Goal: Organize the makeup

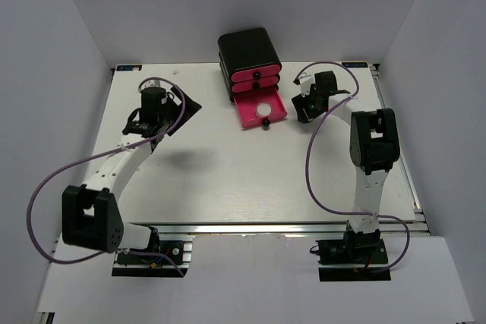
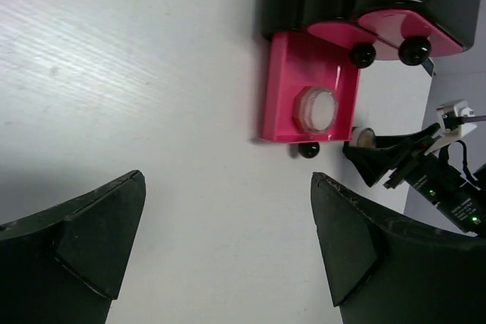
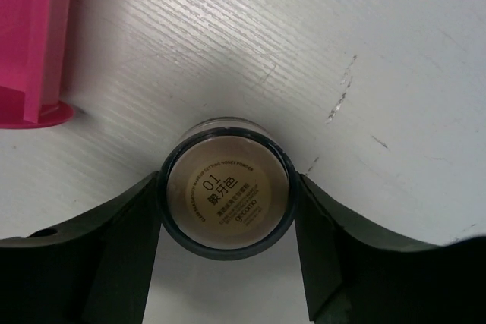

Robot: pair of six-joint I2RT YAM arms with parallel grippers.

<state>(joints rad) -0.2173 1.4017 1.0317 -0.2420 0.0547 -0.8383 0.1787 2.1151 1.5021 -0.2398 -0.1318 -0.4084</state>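
Hazard, as we judge it: the smooth curved wall of the round compact (image 3: 226,191) may squirt from an off-centre pinch, or clip the pink drawer (image 1: 243,110) on transfer. We log it on the table (image 1: 228,180) toward the far right corner, just beside that drawer. It sits between the fingers of the right gripper (image 1: 307,105), whose jaws are closed against both its sides.

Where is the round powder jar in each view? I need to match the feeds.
Top external: not visible, under the right gripper.
Left wrist: jar right of centre, just past the open pink drawer.
Right wrist: jar at centre, between the fingers.
Shared landmark: that drawer, in all three.
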